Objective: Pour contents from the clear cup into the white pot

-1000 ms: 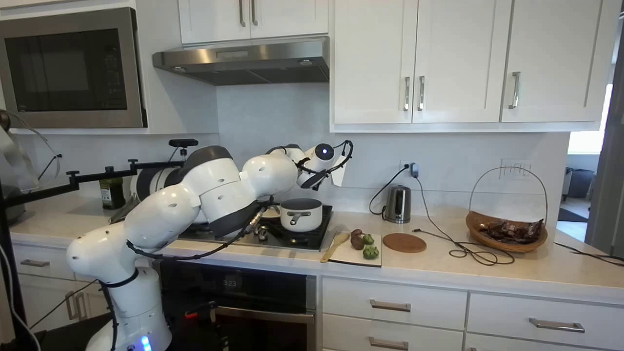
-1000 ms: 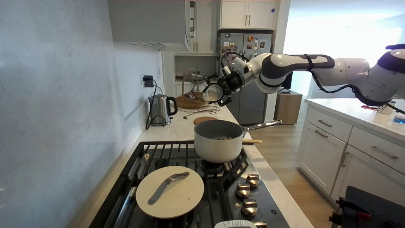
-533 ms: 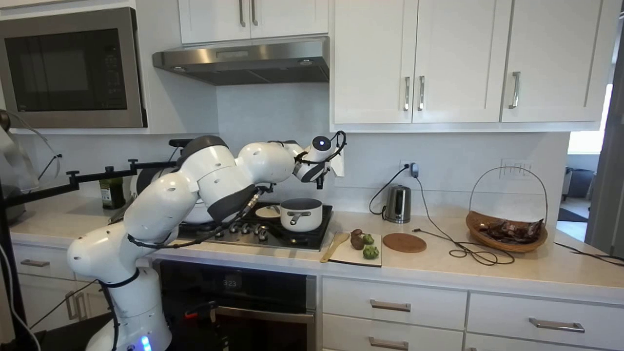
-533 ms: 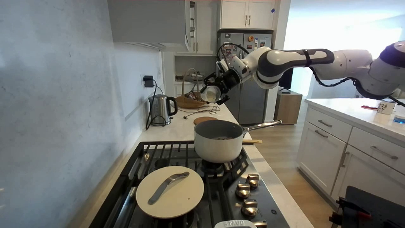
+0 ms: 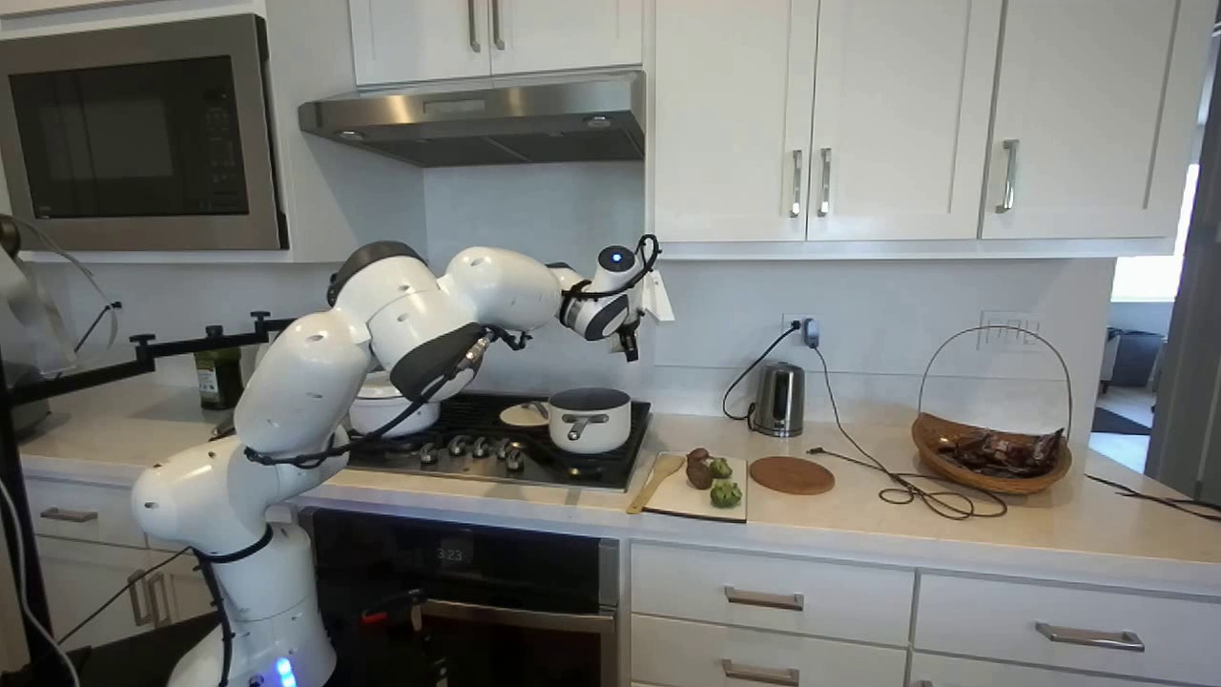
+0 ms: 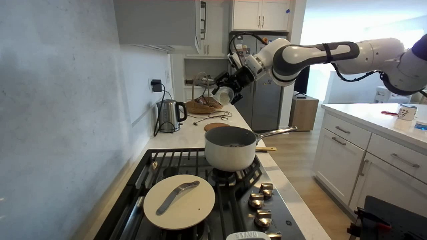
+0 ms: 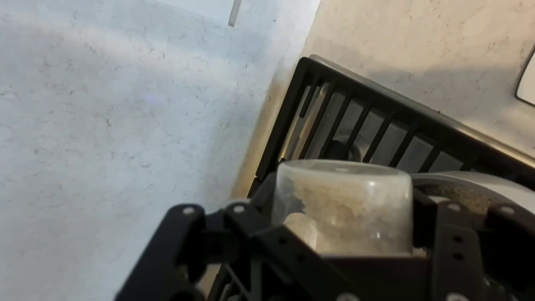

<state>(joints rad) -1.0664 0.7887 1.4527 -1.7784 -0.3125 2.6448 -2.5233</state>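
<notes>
The clear cup (image 6: pixel 224 96) is a small see-through tumbler with pale beige stuff on its inside. It also shows in the wrist view (image 7: pixel 342 209). My gripper (image 6: pixel 227 89) is shut on its sides and holds it tilted in the air, above and beyond the white pot in that exterior view. Its mouth is tipped downward. In the other camera's exterior view my gripper (image 5: pixel 627 343) hides the cup. The white pot (image 6: pixel 230 156) stands on the stove with dark bits inside. It also shows in an exterior view (image 5: pixel 596 429) and partly in the wrist view (image 7: pixel 497 182).
A cream lid (image 6: pixel 180 203) lies on the stove (image 6: pixel 243 213). A second white pot (image 5: pixel 386 412) stands farther along. A kettle (image 5: pixel 779 401), a board (image 5: pixel 677 496) with vegetables and a wooden spoon (image 5: pixel 656 482) are on the counter. The range hood (image 5: pixel 477 119) hangs above.
The arm has lifted and drawn back to the left in an exterior view, and the wrist has turned. The cup stays in my gripper, slightly higher. The pot has not moved.
</notes>
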